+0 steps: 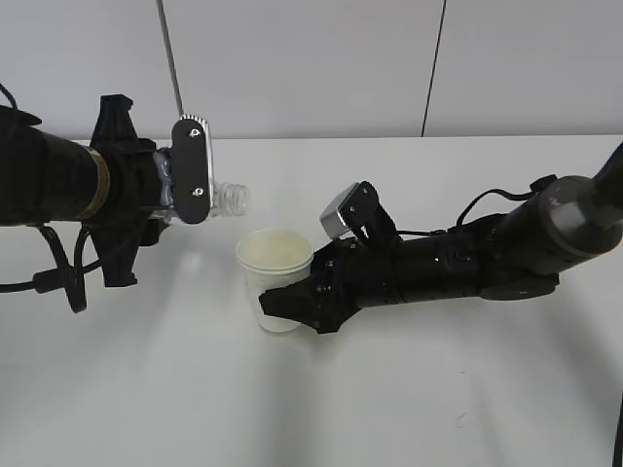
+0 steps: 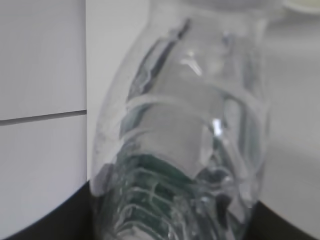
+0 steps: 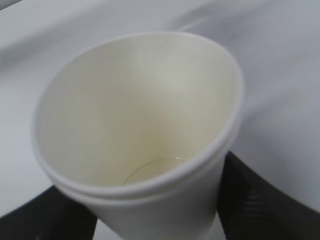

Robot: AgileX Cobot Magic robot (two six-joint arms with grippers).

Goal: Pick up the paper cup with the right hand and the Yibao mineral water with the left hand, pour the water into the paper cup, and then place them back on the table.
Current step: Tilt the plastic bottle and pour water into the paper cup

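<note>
My left gripper [image 1: 191, 173] is shut on the Yibao mineral water [image 1: 226, 197], a clear ribbed bottle held tipped on its side above the table [image 1: 438, 389], its open neck pointing right, just up and left of the cup's rim. In the left wrist view the bottle [image 2: 185, 130] fills the frame, its green label low down. My right gripper [image 1: 287, 304] is shut on the white paper cup [image 1: 274, 255], which stands upright with its base at or near the tabletop. In the right wrist view the cup [image 3: 135, 115] shows a cream inside with a little clear water at the bottom.
A white wall with dark vertical seams [image 1: 434, 68] stands behind the table. Black cables [image 1: 58, 277] hang below the left arm. The right arm [image 1: 487, 258] lies low across the table's right half.
</note>
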